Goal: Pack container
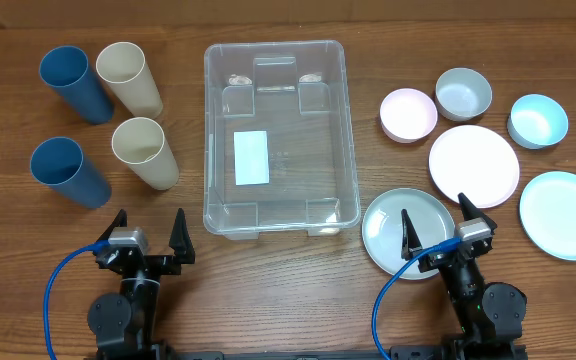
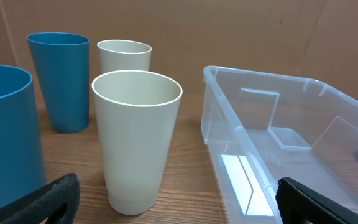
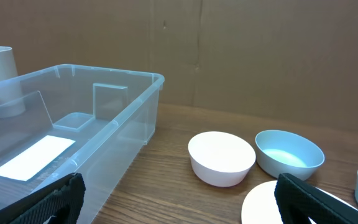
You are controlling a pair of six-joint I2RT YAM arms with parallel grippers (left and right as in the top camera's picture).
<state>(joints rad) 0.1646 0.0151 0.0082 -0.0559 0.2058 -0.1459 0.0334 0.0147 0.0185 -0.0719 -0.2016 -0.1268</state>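
Currently the container [image 1: 275,135] is being seen centred on the worktop [image 1: 288,290], beyond left fingers [image 1: 180,235] and right fingers [image 1: 406,232], both being held wide at the front edge.

Cups: blue plastic tumblers [image 1: 76,84] [image 1: 68,171]; cream plastic tumblers [image 1: 129,78] [image 1: 144,152]; all upright
Bowls: round pink bowl [image 1: 409,114]; grey bowl [image 1: 463,94]; pale blue bowl [image 1: 538,121]
Plates: round pale pink plate [image 1: 473,165]; pale blue plate [image 1: 565,215]; grey plate [image 1: 386,235]

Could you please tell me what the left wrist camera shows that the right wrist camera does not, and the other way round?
Only the left wrist view shows the blue cups. Only the right wrist view shows the grey-blue bowl and the edge of a pale plate. Both show the clear container with its white label, standing on the wooden table.
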